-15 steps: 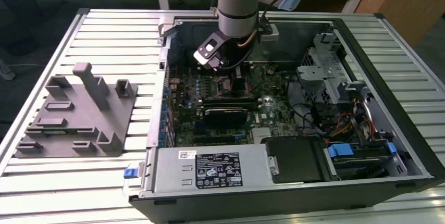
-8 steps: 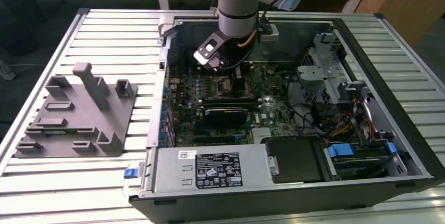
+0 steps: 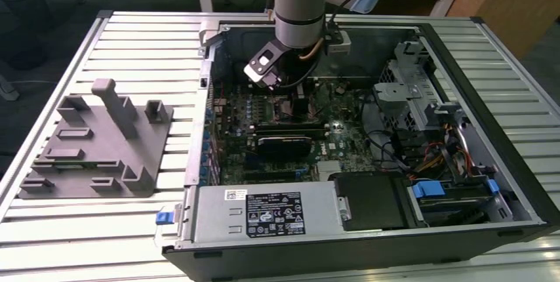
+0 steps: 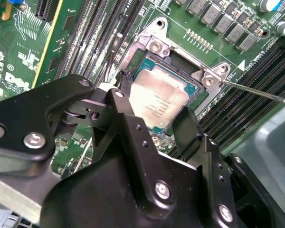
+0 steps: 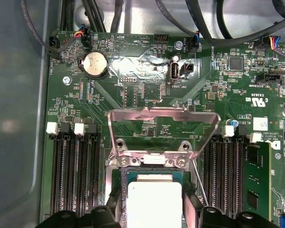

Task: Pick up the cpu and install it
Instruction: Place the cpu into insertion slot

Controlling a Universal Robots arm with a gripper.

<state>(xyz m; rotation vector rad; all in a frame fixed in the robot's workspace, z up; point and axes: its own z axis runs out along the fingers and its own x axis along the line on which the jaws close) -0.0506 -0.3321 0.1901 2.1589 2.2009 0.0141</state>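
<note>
The cpu (image 4: pixel 159 97), a flat square chip with a pale metal top, lies level in the open socket (image 4: pixel 154 45) on the green motherboard (image 5: pixel 147 90). In the first wrist view the cpu (image 5: pixel 154 202) sits just below the raised load plate (image 5: pixel 161 116). My gripper (image 4: pixel 156 107) straddles it, one black finger (image 4: pixel 125 88) beside one edge and the other finger (image 4: pixel 189 128) beside the opposite edge. The jaws are part open. In the exterior view the gripper (image 3: pixel 287 92) hangs low inside the computer case (image 3: pixel 490 98), over the board's upper middle.
A thin socket lever (image 4: pixel 261 92) sticks out beside the socket. Memory slots (image 5: pixel 73 171) flank it on both sides. Cables (image 5: pixel 204 28) run along the board's far edge. A grey power supply box (image 3: pixel 262 213) fills the case's near corner. A grey moulded fixture (image 3: pixel 96 144) stands on the slatted table.
</note>
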